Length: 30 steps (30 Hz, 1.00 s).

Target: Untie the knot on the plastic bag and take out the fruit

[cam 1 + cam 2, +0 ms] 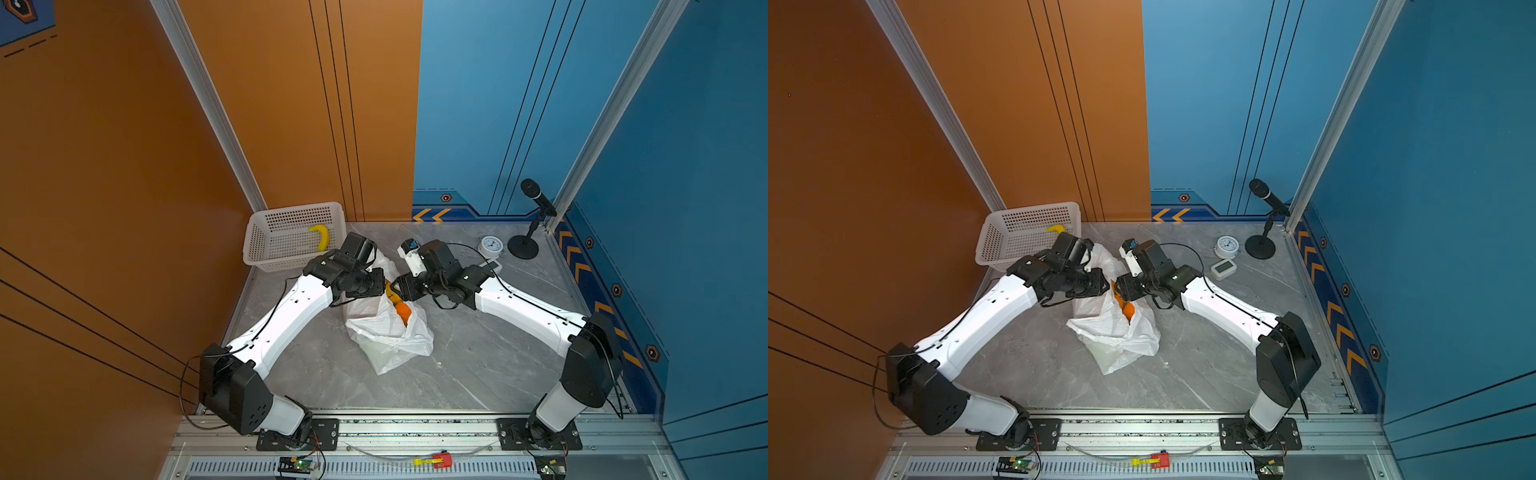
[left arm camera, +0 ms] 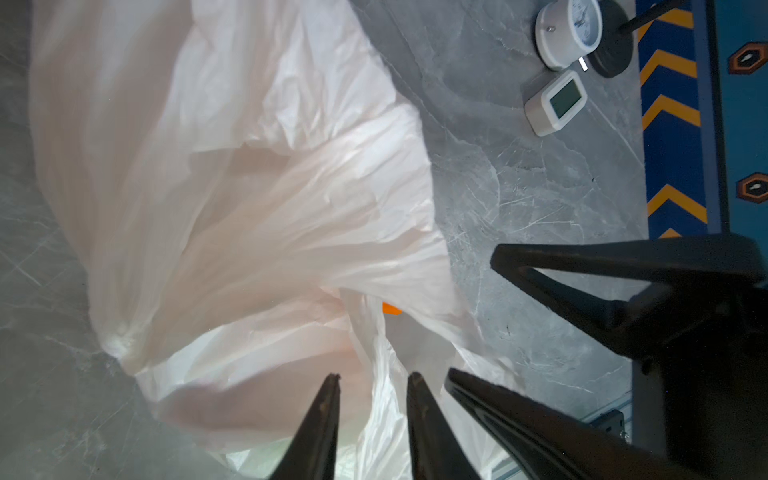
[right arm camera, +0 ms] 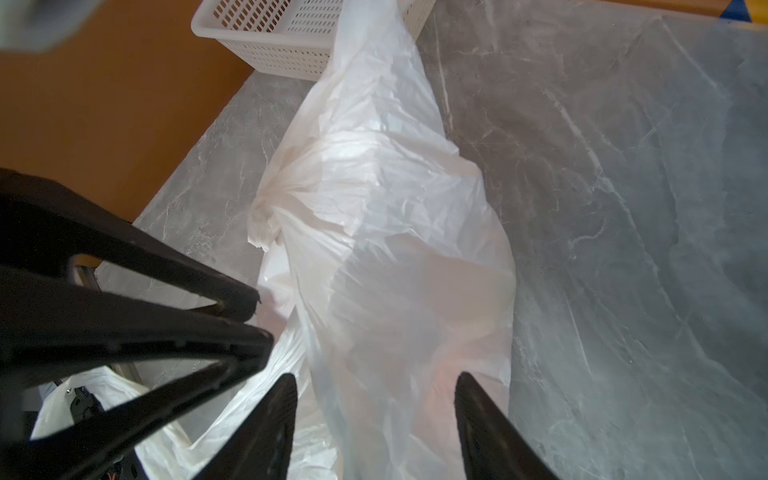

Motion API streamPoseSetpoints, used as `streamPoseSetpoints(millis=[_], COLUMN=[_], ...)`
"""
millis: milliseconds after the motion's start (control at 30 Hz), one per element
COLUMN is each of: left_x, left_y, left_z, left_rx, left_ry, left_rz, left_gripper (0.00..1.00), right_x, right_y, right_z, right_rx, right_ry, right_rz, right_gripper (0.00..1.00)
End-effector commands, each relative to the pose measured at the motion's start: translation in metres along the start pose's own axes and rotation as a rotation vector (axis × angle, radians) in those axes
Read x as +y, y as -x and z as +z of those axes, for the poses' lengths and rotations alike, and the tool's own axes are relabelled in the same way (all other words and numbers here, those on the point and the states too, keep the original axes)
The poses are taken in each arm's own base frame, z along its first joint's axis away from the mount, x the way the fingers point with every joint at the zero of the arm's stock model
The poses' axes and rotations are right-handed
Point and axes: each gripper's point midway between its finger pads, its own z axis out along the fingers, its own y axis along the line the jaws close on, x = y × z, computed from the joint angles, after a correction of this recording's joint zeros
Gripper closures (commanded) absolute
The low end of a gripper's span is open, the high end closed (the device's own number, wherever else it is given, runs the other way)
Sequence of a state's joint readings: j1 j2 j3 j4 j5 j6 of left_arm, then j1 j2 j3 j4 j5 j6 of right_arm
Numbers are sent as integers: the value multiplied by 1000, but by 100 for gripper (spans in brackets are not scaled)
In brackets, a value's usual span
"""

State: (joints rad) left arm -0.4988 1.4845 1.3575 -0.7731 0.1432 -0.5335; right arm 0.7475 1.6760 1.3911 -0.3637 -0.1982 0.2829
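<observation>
Plastic bag [image 1: 388, 336] lies crumpled mid-surface [image 1: 478, 374], mouth gaping, orange fruit [image 1: 403, 312] showing inside. Both arms meet over the bag's far end. Left end effector [image 2: 374, 380]: narrow gap, film behind the tips, nothing clearly pinched. Right end effector [image 3: 374, 380]: wide, film between the tips. Far-left corner: basket [image 1: 253, 245] with a banana [image 1: 321, 237].

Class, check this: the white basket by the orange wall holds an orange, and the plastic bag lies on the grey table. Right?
No: the basket holds a yellow banana, not an orange, as both top views show. The plastic bag does lie on the grey table.
</observation>
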Motion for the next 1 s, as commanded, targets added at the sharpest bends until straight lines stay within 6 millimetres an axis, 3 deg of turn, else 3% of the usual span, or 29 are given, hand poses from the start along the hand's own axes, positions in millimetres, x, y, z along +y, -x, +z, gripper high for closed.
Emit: streamPoseSetpoints(millis=[0, 200, 367, 467, 733, 967], left_x=[0, 3, 15, 27, 76, 102], left_y=[-13, -19, -19, -15, -15, -25], left_z=[16, 30, 32, 21, -17, -42], left_rx=[66, 102, 90, 43, -62, -110], left_ry=[-5, -2, 45, 87, 193, 222], left_rz=[46, 65, 24, -3, -142, -201], left_gripper=[66, 65, 94, 100, 100, 100], right_x=[4, 4, 0, -10, -45, -82], right_y=[2, 3, 10, 12, 20, 25], right_z=[1, 8, 7, 3, -15, -33], right_rx=[23, 19, -10, -21, -73, -110], right_ry=[9, 3, -39, -95, -204, -271], right_rz=[8, 10, 10, 12, 55, 118], right_gripper=[43, 74, 100, 100, 100, 100])
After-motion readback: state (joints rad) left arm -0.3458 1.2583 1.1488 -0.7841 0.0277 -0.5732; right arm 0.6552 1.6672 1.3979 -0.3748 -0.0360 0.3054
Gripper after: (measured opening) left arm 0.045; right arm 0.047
